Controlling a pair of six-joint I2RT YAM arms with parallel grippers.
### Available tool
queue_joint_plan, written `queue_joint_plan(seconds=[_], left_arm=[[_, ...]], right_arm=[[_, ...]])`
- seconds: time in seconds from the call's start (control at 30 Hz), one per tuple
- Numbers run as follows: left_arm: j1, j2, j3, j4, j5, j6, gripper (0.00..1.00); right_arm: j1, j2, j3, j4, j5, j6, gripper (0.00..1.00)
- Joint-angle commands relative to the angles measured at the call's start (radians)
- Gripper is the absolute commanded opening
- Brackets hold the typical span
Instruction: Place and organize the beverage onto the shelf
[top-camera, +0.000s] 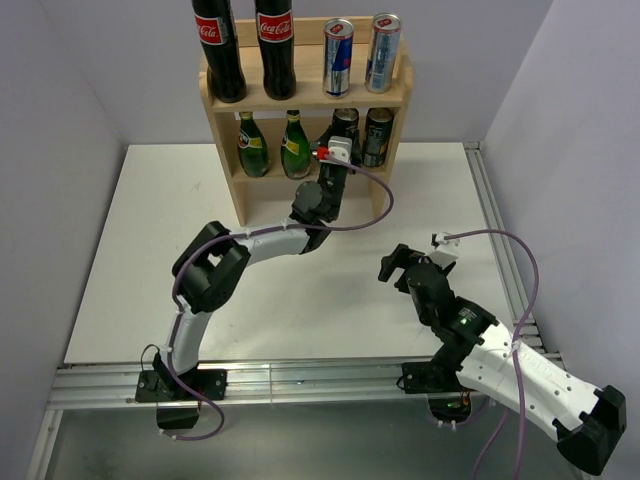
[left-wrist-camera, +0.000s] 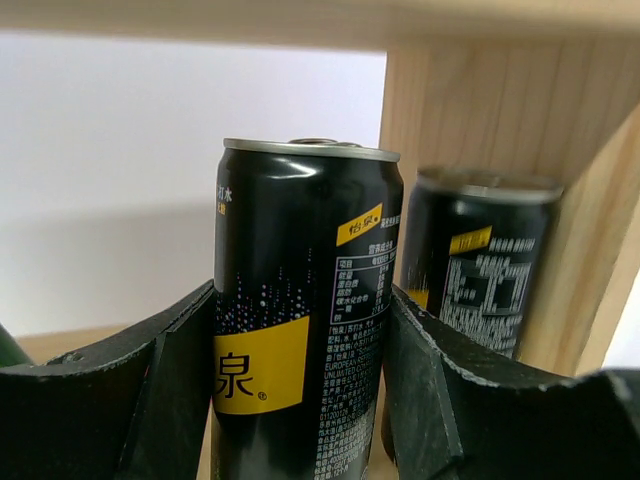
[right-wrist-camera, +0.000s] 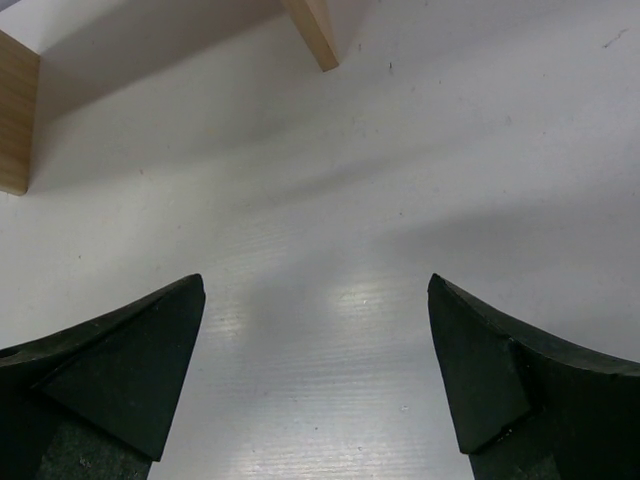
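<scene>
A black can (left-wrist-camera: 300, 230) is gripped between the jaws of the left gripper (left-wrist-camera: 300, 340) inside the shelf (left-wrist-camera: 560, 150). A second can (left-wrist-camera: 480, 260) stands just right of them, so an upright release is advised. The right gripper (right-wrist-camera: 315, 330) is spread wide, empty.

- White desk (top-camera: 150, 300), matte, faintly scuffed.
- Metal rails (top-camera: 300, 385) along near edge and right side.
- Plain grey walls (top-camera: 60, 120) on three sides.

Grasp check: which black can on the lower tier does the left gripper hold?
The left black can, clamped in the left gripper; the right black can stands free beside it.
</scene>
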Motion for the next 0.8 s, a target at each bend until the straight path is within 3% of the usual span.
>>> queue_joint_plan(seconds=[0.0,0.77], left_arm=[[0.01,-0.002,0.072,0.461,0.038,-0.058,0.0],[0.041,0.075,0.098,0.452,0.043,-0.165,0.0]], right_arm=[[-0.003,0.005,-0.002,0.038,0.022,-0.008,1.0],[-0.003,-0.009,-0.014,0.053,0.012,-0.016,1.0]])
